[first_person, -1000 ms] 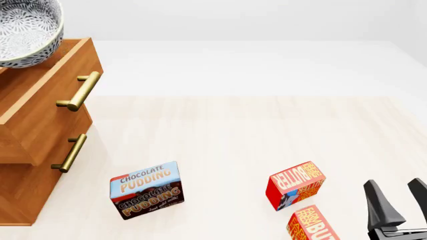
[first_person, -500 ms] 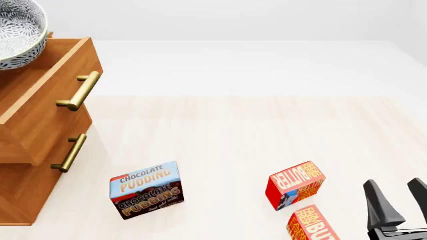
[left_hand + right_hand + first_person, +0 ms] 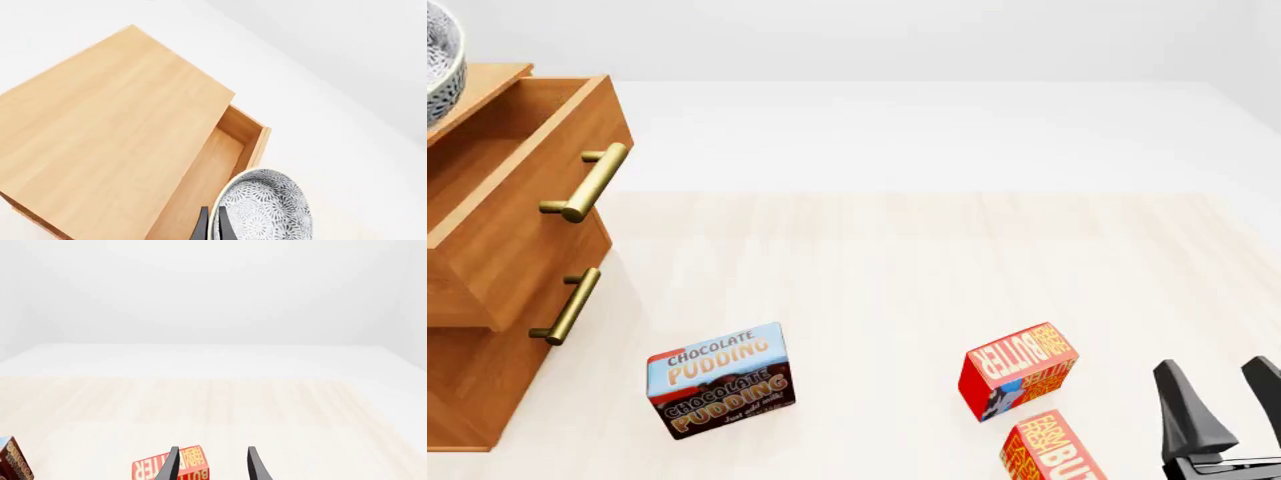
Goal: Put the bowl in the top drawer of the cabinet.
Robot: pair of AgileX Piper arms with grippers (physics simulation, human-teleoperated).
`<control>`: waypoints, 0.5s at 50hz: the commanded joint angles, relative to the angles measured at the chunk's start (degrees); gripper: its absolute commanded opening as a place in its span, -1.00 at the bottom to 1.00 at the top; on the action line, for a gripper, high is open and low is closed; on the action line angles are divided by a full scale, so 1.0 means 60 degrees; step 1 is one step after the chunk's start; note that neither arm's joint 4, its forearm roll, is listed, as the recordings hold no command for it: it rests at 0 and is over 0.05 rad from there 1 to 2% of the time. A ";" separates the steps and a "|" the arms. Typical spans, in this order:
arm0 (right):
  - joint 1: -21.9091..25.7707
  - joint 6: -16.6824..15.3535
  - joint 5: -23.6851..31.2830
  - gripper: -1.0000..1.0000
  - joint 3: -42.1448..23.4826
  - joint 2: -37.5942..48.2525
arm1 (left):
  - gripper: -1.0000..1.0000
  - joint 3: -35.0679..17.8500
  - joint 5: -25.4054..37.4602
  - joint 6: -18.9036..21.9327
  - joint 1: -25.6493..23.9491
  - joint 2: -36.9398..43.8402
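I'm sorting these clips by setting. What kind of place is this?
Likely a simulated tabletop test scene, not a real room: a pale wooden table against blank white surroundings, a wooden cabinet with its top drawer open, and loose grocery boxes such as the chocolate pudding box.

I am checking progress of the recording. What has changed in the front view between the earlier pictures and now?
The bowl has moved left, now almost out of the front view, held by the left gripper above the open top drawer. The boxes, the cabinet and the open right gripper stayed as they were.
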 commanded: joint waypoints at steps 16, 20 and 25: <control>0.0046 -0.0024 -0.0013 1.00 -0.0001 -0.0011 | -1.00 -0.0310 -0.0245 -0.0815 0.1334 0.0532; 0.0009 -0.0041 -0.0012 1.00 -0.0002 -0.0014 | -1.00 -0.0090 -0.0220 -0.1193 0.1294 0.0541; -0.0015 -0.0040 -0.0012 1.00 -0.0003 -0.0015 | -1.00 -0.0138 -0.0347 -0.1168 0.1700 0.0683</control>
